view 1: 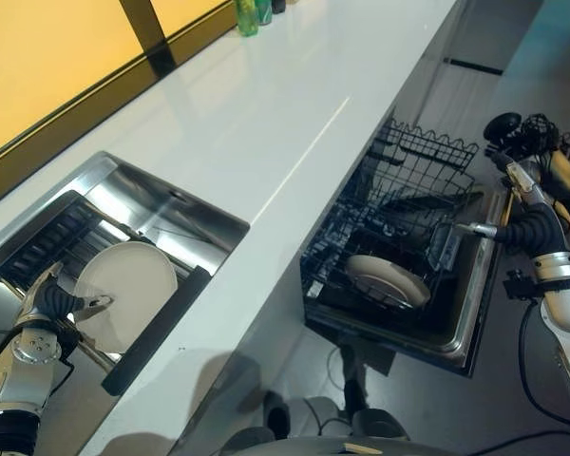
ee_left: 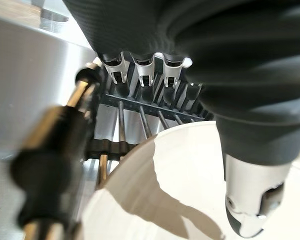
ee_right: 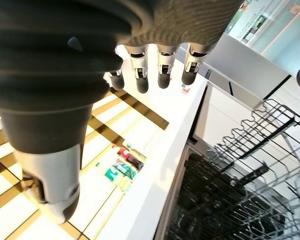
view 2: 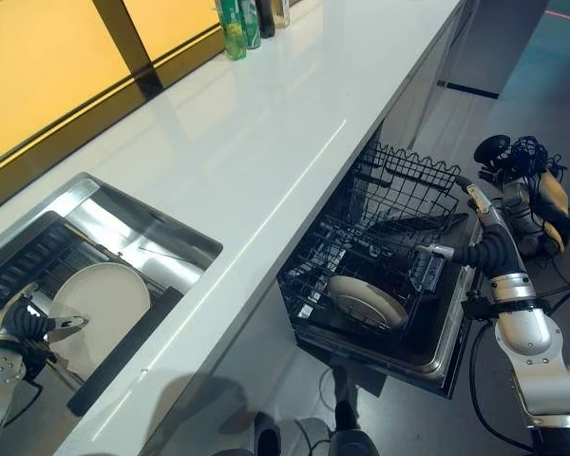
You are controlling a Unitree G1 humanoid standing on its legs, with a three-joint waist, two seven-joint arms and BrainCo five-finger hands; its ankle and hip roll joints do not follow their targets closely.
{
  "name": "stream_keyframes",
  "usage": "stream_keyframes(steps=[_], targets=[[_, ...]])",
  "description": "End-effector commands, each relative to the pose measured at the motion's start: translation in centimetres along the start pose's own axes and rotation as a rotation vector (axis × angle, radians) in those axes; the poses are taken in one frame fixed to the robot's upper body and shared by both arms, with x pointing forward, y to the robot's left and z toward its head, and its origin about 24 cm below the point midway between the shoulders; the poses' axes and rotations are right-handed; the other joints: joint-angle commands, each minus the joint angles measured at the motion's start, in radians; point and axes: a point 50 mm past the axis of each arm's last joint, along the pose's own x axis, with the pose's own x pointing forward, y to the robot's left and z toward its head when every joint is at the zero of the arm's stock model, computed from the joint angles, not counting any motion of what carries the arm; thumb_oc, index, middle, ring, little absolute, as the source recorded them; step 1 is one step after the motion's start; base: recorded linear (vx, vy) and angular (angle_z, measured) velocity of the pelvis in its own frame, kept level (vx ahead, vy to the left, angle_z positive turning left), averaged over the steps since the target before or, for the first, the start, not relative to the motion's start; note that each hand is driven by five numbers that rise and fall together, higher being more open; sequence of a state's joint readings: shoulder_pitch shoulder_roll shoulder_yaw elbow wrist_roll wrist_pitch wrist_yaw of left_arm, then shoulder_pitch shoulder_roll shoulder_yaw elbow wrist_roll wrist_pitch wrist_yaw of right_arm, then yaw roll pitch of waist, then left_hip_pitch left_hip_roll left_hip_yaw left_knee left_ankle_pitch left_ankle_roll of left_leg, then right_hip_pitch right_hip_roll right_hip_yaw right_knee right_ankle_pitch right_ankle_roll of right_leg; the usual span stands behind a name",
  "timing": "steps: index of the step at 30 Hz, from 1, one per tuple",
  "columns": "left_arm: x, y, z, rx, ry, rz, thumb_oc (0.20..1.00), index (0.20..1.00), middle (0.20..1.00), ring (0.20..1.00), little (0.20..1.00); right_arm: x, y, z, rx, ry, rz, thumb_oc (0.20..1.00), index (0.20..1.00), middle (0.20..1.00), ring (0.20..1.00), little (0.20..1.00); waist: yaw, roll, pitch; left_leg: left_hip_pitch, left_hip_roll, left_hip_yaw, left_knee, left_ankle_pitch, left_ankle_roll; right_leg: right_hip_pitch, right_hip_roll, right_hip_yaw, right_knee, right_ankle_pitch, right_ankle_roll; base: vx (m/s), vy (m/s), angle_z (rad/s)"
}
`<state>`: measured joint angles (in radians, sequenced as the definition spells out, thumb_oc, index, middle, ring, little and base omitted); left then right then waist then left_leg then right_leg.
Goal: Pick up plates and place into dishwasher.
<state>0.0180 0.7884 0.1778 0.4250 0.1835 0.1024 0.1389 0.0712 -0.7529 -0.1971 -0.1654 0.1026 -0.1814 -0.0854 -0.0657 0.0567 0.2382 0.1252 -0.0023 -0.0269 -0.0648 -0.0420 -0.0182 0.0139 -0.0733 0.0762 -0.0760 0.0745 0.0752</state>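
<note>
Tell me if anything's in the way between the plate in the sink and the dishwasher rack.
Nothing visible sits in between. The left hand is at the white plate in the sink rack. The white counter between sink and open dishwasher rack is bare there, though one plate already lies in the rack.

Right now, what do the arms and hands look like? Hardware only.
Both arms are silver-grey jointed segments. Each wrist and hand back sits under a dark ribbed cover. The left hand and right hand have silver fingers with dark tips and a separate thumb.
</note>
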Motion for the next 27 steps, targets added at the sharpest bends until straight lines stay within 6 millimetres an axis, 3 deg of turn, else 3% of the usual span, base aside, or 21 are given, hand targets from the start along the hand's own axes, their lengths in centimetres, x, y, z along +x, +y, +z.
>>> stream_keyframes(steps=[1, 5, 12, 19, 23, 27], targets=[[1.4, 5.1, 1.9, 0.117, -0.091, 0.217, 1.000, 1.000, 1.000, 1.000, 1.000, 1.4, -1.4, 3.2, 0.019, -0.184, -0.072, 1.000, 1.000, 1.000, 1.000, 1.000, 0.007, -0.044, -0.025, -0.153, -0.054, 0.036, 0.173, -0.050, 0.051, -0.102, -0.058, 0.016, 0.195, -0.075, 0.080, -0.02, 0.041, -0.01], [2.0, 6.9, 2.8, 0.125, -0.107, 0.323, 1.000, 1.000, 1.000, 1.000, 1.000, 1.8, -1.3, 3.4, 0.016, -0.197, -0.078, 1.000, 1.000, 1.000, 1.000, 1.000, -0.003, -0.049, 0.010, -0.189, -0.060, 0.050, 0.197, -0.051, 0.057, -0.140, -0.057, 0.032, 0.212, -0.065, 0.082, -0.03, 0.050, -0.14], [3.0, 7.7, 3.5, 0.219, -0.089, 0.320, 1.000, 1.000, 1.000, 1.000, 1.000, 2.5, -1.4, 4.1, 0.023, -0.242, -0.094, 1.000, 1.000, 1.000, 1.000, 1.000, -0.018, -0.059, 0.065, -0.268, -0.067, 0.067, 0.256, -0.059, 0.067, -0.211, -0.056, 0.057, 0.240, -0.047, 0.082, -0.04, 0.030, -0.12], [4.1, 4.4, 4.6, 0.174, -0.071, -0.119, 1.000, 1.000, 1.000, 1.000, 1.000, 3.5, -1.5, 5.4, 0.012, -0.294, -0.104, 1.000, 1.000, 1.000, 1.000, 1.000, -0.026, -0.053, 0.113, -0.324, -0.070, 0.075, 0.285, -0.059, 0.070, -0.253, -0.055, 0.073, 0.243, -0.021, 0.073, -0.07, 0.024, -0.01], [3.6, 2.5, 5.4, 0.095, -0.144, -0.381, 1.000, 1.000, 1.000, 1.000, 1.000, 3.6, -1.8, 5.6, 0.005, -0.305, -0.091, 1.000, 1.000, 1.000, 1.000, 1.000, -0.033, -0.042, 0.117, -0.316, -0.070, 0.085, 0.277, -0.061, 0.072, -0.248, -0.058, 0.072, 0.238, -0.021, 0.070, -0.01, 0.048, 0.00], [2.9, 1.2, 4.9, 0.006, -0.138, -0.561, 1.000, 1.000, 1.000, 1.000, 1.000, 3.3, -2.0, 5.5, -0.004, -0.308, -0.069, 1.000, 1.000, 1.000, 1.000, 1.000, -0.036, -0.030, 0.109, -0.298, -0.074, 0.086, 0.269, -0.062, 0.072, -0.231, -0.060, 0.069, 0.231, -0.028, 0.069, 0.03, 0.045, -0.07]])
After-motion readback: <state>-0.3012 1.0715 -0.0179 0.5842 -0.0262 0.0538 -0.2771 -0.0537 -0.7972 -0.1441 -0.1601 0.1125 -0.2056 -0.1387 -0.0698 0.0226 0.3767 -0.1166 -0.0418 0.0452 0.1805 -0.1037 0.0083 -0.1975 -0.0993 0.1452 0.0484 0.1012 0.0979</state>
